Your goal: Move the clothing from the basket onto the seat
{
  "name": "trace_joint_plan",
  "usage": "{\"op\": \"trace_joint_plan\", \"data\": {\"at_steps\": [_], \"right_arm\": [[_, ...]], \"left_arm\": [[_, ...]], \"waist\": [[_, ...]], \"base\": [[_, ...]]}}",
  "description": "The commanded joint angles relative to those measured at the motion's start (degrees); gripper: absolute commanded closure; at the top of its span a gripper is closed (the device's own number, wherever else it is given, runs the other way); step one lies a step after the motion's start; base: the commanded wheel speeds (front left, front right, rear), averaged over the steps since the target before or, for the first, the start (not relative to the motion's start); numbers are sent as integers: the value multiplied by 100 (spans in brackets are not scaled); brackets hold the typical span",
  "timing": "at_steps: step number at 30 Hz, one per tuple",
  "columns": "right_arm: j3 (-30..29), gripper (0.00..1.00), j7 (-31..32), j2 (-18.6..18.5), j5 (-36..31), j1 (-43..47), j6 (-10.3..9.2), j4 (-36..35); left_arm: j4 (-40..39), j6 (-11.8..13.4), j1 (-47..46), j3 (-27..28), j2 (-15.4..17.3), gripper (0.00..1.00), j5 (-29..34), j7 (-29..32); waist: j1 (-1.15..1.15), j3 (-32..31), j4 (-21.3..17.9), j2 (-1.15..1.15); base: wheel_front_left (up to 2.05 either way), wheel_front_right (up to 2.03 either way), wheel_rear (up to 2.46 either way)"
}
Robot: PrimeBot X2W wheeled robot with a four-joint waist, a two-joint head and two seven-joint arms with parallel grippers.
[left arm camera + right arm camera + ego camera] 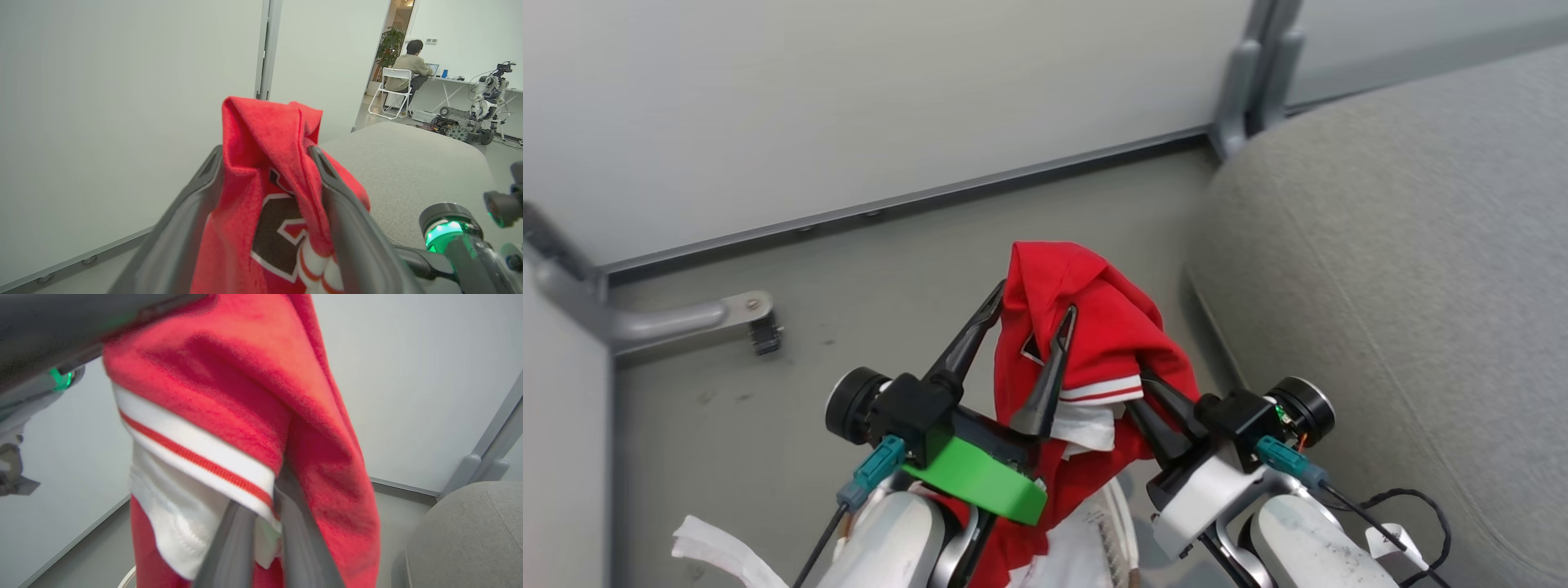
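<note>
Carrying looks to be the step in hand: the red garment (pixel 1094 318) is hanging above the floor (pixel 768 408), just left of the grey seat (pixel 1380 286) and not yet on it. The right gripper (pixel 1139 394) is pinching the striped hem, fingers together. The left gripper (pixel 1029 314) is standing spread with fabric bunching between its fingers; whether it is truly gripping, I cannot tell. Next, the right arm needs swinging right over the seat before letting go.
</note>
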Motion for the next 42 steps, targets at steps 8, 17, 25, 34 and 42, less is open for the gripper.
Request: {"op": "trace_joint_plan", "data": {"at_steps": [8, 17, 25, 34, 42], "right_arm": [[-160, 100, -13, -8, 33, 205, -8, -206], [-585, 100, -13, -9, 71, 403, -8, -403], [-1213, 100, -13, -116, -160, 215, -8, -628], [-1388, 100, -13, -665, -344, -1569, -8, -352], [-1997, 100, -13, -1266, -384, -3418, -8, 522]], "left_arm": [[32, -18, 36, 127, 134, 0, 68, -1], [117, -18, -49, -77, 166, 0, 6, -1], [249, -18, -357, -413, 256, 0, -105, -1], [250, -18, -690, -373, 637, 0, -2, -1], [175, -18, -1025, -462, 959, 0, 103, -1]], "waist": [[0, 316, -1670, 0], [0, 454, -2257, 0], [0, 806, -2317, 0], [0, 1807, -2304, 0], [0, 2707, -1841, 0]], "base": [[0, 0, 0], [0, 0, 0], [0, 0, 0], [0, 0, 0], [0, 0, 0]]}}
